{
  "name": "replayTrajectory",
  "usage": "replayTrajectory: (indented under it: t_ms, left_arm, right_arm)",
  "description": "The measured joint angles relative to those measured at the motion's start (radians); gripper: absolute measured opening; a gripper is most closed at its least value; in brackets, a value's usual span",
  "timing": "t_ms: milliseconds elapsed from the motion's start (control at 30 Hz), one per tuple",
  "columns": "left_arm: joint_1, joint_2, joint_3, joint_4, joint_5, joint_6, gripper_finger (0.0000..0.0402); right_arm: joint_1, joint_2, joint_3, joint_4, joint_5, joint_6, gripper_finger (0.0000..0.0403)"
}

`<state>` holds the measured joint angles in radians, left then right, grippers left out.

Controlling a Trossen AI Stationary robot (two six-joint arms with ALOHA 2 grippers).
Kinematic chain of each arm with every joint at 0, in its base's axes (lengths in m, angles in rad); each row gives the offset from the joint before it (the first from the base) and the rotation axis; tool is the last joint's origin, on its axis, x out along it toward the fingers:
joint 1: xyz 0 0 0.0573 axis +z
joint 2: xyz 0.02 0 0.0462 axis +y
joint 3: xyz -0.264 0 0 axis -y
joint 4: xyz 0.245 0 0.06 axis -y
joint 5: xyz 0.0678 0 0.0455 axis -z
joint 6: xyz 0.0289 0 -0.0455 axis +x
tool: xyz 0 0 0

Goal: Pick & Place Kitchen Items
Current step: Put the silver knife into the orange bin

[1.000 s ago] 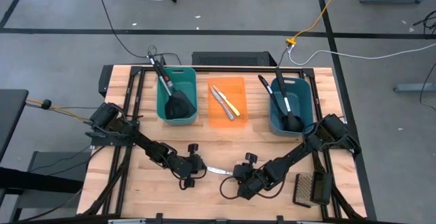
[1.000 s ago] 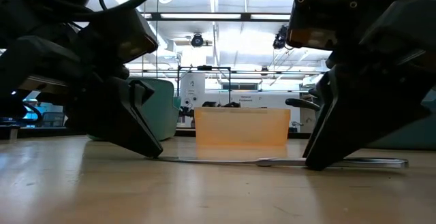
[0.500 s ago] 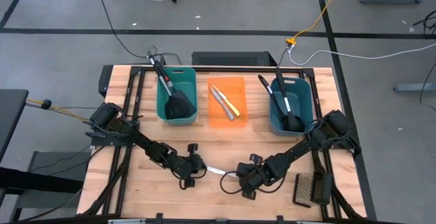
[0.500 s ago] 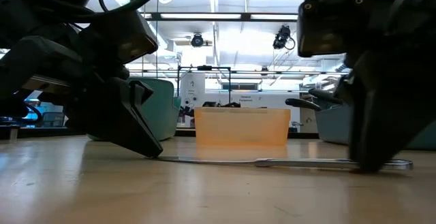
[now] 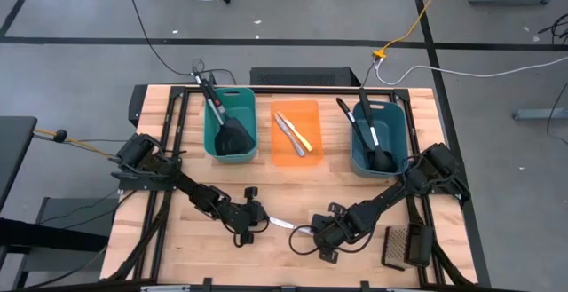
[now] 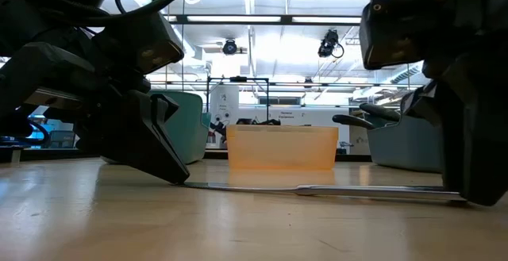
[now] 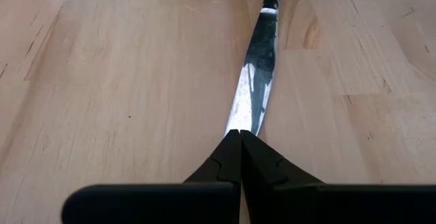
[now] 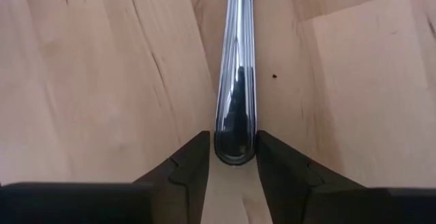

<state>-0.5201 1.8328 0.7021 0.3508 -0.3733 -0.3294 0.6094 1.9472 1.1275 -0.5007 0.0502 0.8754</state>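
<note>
Slim mirror-bright silver knife (image 6: pixel 333 189) flat on wood, blade tip pinched in closed left hand (image 7: pixel 240 137), ribbed handle end between parted right hand (image 8: pixel 234 157).

Ahead of me on the wooden table (image 5: pixel 169 239) stand three tubs in a row: a teal tub (image 5: pixel 230 147), an orange tub (image 5: pixel 295 154) in the middle, a blue tub (image 5: pixel 376 161). A black grater (image 5: pixel 401 247) lies near my right.
</note>
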Motion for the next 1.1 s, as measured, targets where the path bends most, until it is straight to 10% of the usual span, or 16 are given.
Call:
replayTrajectory:
  t_ms: [233, 1100]
  left_arm:
    - [0.0, 0.0, 0.0, 0.002, 0.001, 0.002, 0.0005]
    - [-0.023, 0.0, -0.002, 0.046, -0.011, 0.081, 0.0026]
  right_arm:
    - [0.003, 0.0, 0.0, -0.004, 0.053, -0.061, 0.0076]
    - [0.036, 0.002, 0.004, -0.007, 0.193, -0.091, 0.0075]
